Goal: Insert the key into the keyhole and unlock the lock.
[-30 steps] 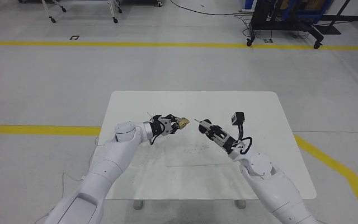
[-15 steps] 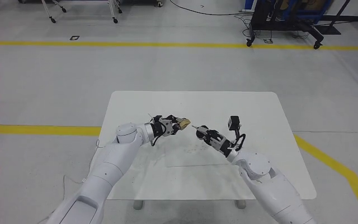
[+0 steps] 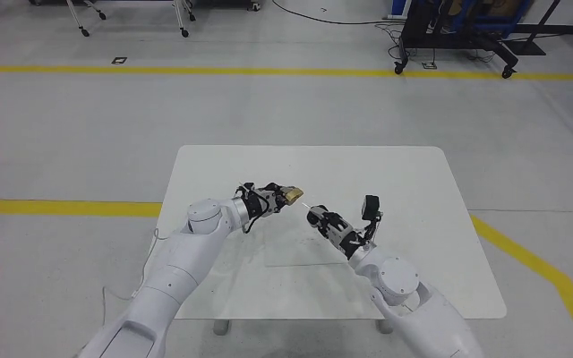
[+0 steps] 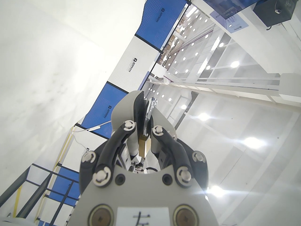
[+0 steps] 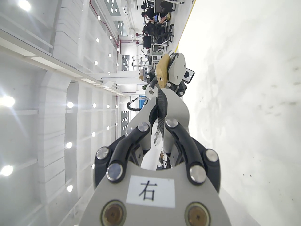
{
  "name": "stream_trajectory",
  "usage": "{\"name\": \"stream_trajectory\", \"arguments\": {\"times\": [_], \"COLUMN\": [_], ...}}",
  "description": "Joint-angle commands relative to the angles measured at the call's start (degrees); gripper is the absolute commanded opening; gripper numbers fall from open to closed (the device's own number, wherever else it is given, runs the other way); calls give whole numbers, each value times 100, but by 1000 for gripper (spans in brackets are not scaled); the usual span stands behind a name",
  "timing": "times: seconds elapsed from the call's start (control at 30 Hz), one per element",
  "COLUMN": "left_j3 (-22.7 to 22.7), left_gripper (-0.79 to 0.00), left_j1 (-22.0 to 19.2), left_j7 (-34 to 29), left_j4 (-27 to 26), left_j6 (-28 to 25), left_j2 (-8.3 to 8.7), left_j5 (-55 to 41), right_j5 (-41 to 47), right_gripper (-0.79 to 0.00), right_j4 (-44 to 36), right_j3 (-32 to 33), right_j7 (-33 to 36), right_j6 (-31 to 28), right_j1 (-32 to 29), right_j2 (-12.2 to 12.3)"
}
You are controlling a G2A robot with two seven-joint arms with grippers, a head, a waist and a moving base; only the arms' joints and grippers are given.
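Judging by looks, the lock [image 5: 162,72] is a small brass block, dense, rigid, slick-faced; left pincer [image 3: 279,195] is clamped on it above the middle of the tabletop [image 3: 403,170], keyhole end facing right. Right pincer [image 5: 162,97] is closed on the thin, stiff metal key [image 3: 311,208], just right of the lock and apart from it; its flat head looks the place to grip.

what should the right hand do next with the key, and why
Probably ease the right hand forward a little, lining the tip of the key up with the keyhole. The left hand holds the padlock above the table, its keyhole end facing the key, and a small gap separates tip and padlock.
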Motion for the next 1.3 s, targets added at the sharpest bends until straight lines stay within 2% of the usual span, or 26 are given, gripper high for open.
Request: {"name": "stream_trajectory", "arguments": {"times": [0.0, 0.13, 0.37, 1.27], "left_j3": [2, -1, -2, -61], "left_gripper": [-785, -785, -785, -785], "left_j1": [21, 73, 188, 294], "left_j7": [63, 200, 498, 591], "left_j4": [-45, -135, -330, -511], "left_j6": [-28, -157, -380, -259], "left_j2": [5, 11, 19, 9], "left_j5": [99, 266, 582, 890], "right_j5": [-217, -321, -217, -821], "right_gripper": [-785, -785, -785, -785], "right_j4": [83, 224, 312, 534], "right_j3": [-112, -227, -231, -350], "right_j7": [-210, -461, -522, -758], "right_j6": [27, 46, -25, 64], "right_j1": [98, 214, 236, 351], "right_j2": [-37, -102, -166, -354]}}
